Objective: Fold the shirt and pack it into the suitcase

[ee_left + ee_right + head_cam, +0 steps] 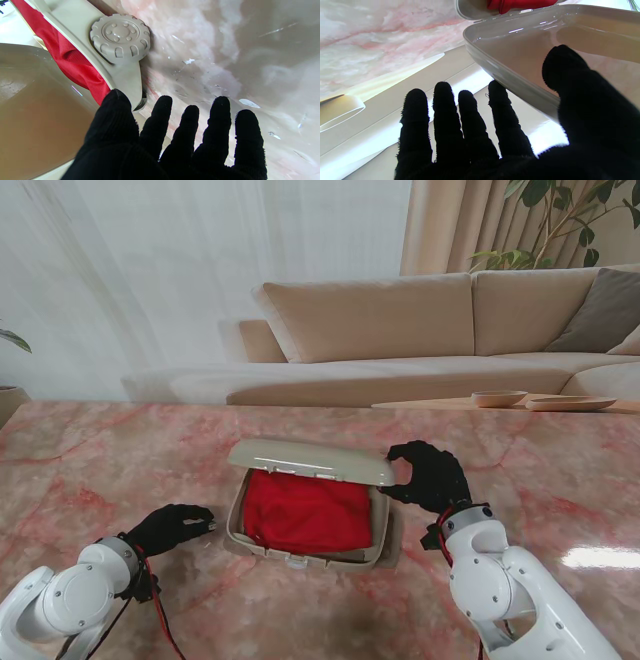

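A small beige suitcase lies in the middle of the marble table with the folded red shirt inside its base. Its lid hangs half lowered over the far side of the shirt. My right hand grips the lid's right end; in the right wrist view the lid runs between thumb and fingers of that hand, with the shirt beyond. My left hand hovers part open just above the table just left of the case. Its wrist view shows spread fingers near a suitcase wheel and shirt.
A beige sofa stands beyond the table's far edge. A low wooden table with two bowls sits at the far right. Pink marble stretches on both sides of the case.
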You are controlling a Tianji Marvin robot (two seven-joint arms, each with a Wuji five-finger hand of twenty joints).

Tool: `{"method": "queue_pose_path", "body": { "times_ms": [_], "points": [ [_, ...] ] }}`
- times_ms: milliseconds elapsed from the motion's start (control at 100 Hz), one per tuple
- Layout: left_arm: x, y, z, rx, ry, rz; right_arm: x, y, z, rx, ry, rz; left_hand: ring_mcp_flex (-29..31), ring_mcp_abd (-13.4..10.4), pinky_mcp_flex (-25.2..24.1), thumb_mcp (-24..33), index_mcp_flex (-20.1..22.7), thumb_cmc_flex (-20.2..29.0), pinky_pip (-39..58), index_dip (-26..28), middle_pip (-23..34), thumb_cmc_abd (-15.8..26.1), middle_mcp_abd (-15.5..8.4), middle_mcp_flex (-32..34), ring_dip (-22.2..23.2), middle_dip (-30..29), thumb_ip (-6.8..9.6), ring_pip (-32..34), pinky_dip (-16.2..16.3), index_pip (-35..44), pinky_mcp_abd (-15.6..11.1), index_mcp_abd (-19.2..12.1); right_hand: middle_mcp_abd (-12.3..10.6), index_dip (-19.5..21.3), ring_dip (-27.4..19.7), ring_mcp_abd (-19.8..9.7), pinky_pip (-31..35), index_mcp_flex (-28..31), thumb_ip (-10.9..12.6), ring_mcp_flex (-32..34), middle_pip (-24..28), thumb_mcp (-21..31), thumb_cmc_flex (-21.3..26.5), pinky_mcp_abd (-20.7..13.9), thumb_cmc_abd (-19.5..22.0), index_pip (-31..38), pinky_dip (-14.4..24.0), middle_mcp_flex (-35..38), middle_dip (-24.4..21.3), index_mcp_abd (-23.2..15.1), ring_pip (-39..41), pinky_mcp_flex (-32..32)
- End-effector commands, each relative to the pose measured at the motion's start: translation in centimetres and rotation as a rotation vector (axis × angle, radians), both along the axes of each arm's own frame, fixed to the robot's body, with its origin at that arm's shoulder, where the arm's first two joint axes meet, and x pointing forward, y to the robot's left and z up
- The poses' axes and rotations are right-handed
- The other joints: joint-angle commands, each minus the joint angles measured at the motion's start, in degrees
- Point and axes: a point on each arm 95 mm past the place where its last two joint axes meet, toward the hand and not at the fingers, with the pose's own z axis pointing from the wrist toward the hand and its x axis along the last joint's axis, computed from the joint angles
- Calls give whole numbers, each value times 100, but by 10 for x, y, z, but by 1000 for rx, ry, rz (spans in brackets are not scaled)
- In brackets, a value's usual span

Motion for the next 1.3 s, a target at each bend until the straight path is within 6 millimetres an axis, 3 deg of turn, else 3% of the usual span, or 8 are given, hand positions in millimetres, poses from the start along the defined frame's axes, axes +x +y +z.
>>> {"method": "queue_pose_path", "body": {
  "times_ms": [0,1290],
  "points": [
    [-3,0,-6,1,19,2,-9,-1,-13,-13,53,-1,-70,86,-83,-122,75,1,-57,38,25,203,-91,72,-32,-14,32,-73,88,93,105,-213,-79,110,-85,-118,-60,295,153,-8,-95,-1,-229,56,215,468,-50,49,-79,-71,-87,-62],
    [-4,2,-9,3,24,8,-43,-4,-36,-48,175,-16,-73,88,-80,-122,70,7,-53,41,35,203,-104,68,-30,-7,33,-69,95,97,106,-215,-27,123,-40,-61,-86,362,179,16,-246,-248,-178,50,339,459,25,145,-73,-117,-137,-24]
  ]
}}
